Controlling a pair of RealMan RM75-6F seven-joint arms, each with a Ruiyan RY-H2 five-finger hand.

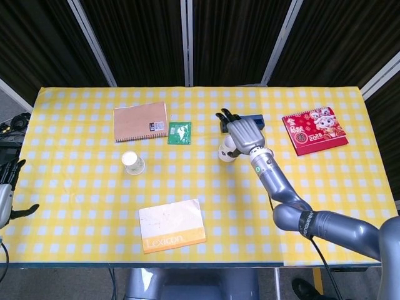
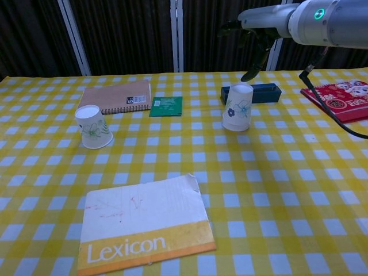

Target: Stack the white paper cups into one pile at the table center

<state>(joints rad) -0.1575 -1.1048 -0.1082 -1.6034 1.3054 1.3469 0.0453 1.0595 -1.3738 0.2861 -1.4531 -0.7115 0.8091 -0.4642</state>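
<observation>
With its fingers spread and empty, the right hand (image 2: pixel 248 35) hovers above the upside-down, upright cup stack (image 2: pixel 237 107); left hand (image 1: pixel 6 187) seemingly open.

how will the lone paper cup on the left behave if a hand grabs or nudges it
The lone cup is thin paper and looks empty, so probably very light and easily crushed by the fingers. It stands upside down and slightly tilted, so a nudge would likely slide or tip it, then roll.

Yellow-and-white checked tablecloth (image 1: pixel 81 187) covers the table; dark pleated curtains (image 1: pixel 137 37) with pale frame bars behind.
</observation>
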